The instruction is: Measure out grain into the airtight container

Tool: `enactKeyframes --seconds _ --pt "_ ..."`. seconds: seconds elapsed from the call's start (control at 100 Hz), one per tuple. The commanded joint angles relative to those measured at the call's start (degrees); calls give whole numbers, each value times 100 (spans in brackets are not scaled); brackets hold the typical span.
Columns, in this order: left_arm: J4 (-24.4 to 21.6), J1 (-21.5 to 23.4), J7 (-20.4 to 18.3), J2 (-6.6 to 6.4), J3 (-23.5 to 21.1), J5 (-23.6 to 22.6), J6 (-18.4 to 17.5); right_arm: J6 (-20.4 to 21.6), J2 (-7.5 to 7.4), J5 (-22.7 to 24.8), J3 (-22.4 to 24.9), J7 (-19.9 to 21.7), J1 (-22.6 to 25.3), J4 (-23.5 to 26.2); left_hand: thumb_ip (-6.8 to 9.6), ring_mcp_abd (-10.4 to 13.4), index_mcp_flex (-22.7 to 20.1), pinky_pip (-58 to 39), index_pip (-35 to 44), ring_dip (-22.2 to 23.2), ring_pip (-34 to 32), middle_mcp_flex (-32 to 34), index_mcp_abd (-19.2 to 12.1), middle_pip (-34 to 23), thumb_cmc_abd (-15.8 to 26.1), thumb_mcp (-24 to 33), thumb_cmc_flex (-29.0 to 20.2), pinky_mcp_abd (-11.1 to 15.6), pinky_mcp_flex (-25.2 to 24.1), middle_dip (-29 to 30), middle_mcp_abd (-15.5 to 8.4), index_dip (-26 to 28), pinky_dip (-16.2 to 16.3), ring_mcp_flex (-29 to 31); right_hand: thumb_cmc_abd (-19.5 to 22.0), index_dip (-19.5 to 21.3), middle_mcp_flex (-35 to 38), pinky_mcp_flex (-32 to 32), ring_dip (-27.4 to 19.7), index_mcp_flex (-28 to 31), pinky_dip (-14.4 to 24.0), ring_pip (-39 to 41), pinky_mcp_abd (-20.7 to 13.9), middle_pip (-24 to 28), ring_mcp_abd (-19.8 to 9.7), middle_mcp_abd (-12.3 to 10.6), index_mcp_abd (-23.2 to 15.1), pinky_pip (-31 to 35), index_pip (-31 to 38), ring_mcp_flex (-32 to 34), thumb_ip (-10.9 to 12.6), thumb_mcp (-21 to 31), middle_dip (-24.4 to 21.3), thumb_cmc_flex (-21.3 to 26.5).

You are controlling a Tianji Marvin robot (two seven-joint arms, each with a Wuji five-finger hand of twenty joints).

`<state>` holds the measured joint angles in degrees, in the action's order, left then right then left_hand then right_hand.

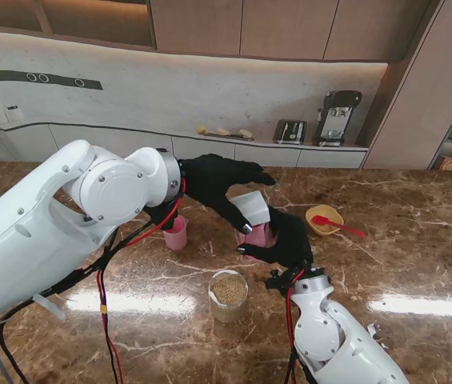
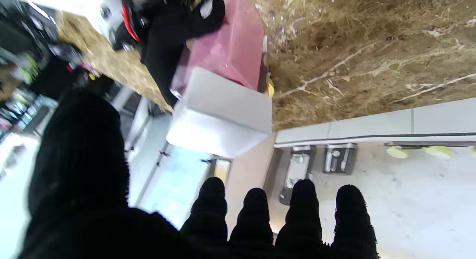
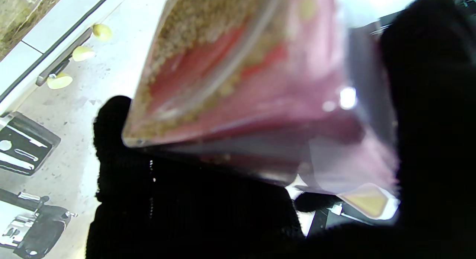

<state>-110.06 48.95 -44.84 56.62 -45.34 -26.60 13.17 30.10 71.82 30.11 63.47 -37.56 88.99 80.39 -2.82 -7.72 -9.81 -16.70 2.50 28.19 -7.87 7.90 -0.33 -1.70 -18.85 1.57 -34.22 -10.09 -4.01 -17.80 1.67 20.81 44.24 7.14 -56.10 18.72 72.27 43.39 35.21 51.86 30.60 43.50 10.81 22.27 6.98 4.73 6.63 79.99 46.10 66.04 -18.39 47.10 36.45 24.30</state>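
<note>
The room has wood cabinets (image 1: 290, 24) high on the wall and a pale stone backsplash (image 1: 178, 88). A white ledge (image 1: 210, 142) along the far edge carries a toaster (image 1: 290, 131) and a coffee machine (image 1: 336, 117). The table (image 1: 418, 264) is brown marble with white veins. Near the centre, the right hand (image 1: 288, 238) is closed around a pink container (image 1: 258, 235) (image 3: 260, 88) with grain inside. The left hand (image 1: 222, 182) is open around its white lid (image 1: 253, 208) (image 2: 223, 110), just over the container. Nearer to me stands a jar (image 1: 229, 295) of grain. A pink cup (image 1: 176, 234) is left of the centre. Toward the right edge lies a yellow bowl (image 1: 323, 219) with a red spoon (image 1: 338, 226).
</note>
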Motion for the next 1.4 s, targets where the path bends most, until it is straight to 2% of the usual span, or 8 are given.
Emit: enactKeyframes --seconds 0.0,0.21,0.38,0.45,0.5,0.64,0.94,1.39 --pt "-72 119 106 63 54 -322 101 -30 15 -27 -6 74 28 12 188 -317 89 -427 259 219 -187 207 330 -317 224 -244 300 -237 137 -340 296 331 170 389 1152 154 295 -19 27 678 3 360 -139 454 -651 -941 -2146 130 915 235 375 2046 169 2007" --pt "-111 34 206 107 355 -949 467 -21 14 -18 -16 78 24 10 183 -588 -705 -2501 1269 1187 -1079 1451 1406 -1453 264 -253 482 -2 575 -1127 951 631 -260 1565 1148 155 302 -19 26 688 3 358 -139 456 -653 -938 -2150 130 918 235 376 2047 169 2006" --pt "-42 -23 206 111 405 -916 411 -17 18 -24 1 61 33 17 311 -414 -906 -2729 2420 1501 -1070 1508 416 -1815 36 142 -636 -43 383 -1650 602 1334 -443 1520 1153 151 305 -19 26 687 4 358 -139 456 -647 -942 -2156 130 914 234 375 2045 167 2006" --pt "-21 -37 168 101 356 -850 152 -18 18 -26 5 59 35 20 -51 -273 -671 -2224 2217 985 -598 1137 -1112 -1481 -672 4581 -913 -166 32 -1331 203 1285 -453 1064 1154 153 300 -19 27 690 4 360 -139 454 -651 -943 -2152 130 916 235 375 2043 167 2010" --pt "-13 -49 122 90 302 -743 -23 -19 18 -25 5 57 34 20 -261 -237 -787 -1643 1553 614 -318 801 -1570 -1209 -725 5592 -1837 -279 -88 -956 80 429 -558 741 1155 153 299 -19 28 694 4 360 -139 454 -651 -944 -2159 130 916 235 376 2043 168 2009" --pt "22 -156 -151 22 193 -271 -239 -18 18 -27 6 62 35 18 -191 -263 44 -267 -10 286 -45 -122 -1508 -68 -982 5078 -1263 60 -177 -300 81 -1549 -334 -36 1151 155 301 -19 27 696 4 360 -139 455 -651 -944 -2153 130 915 234 377 2045 168 2013" --pt "-84 89 26 46 72 -320 154 -12 13 -20 -5 79 34 15 137 -604 142 -553 301 492 -327 378 750 -460 -61 -114 67 -66 -116 -754 624 255 106 475 1150 157 297 -19 27 700 4 359 -139 454 -654 -918 -2162 130 910 234 376 2046 167 2010" --pt "-206 -378 1 30 809 -763 1450 -2 13 -20 -16 84 28 12 279 -931 -549 -2825 2781 1251 -1139 2070 1150 -1594 450 -214 925 -790 427 -1015 881 1422 -422 1903 1145 157 296 -31 26 729 2 356 -134 454 -649 -920 -2174 122 907 230 377 2046 166 2013"
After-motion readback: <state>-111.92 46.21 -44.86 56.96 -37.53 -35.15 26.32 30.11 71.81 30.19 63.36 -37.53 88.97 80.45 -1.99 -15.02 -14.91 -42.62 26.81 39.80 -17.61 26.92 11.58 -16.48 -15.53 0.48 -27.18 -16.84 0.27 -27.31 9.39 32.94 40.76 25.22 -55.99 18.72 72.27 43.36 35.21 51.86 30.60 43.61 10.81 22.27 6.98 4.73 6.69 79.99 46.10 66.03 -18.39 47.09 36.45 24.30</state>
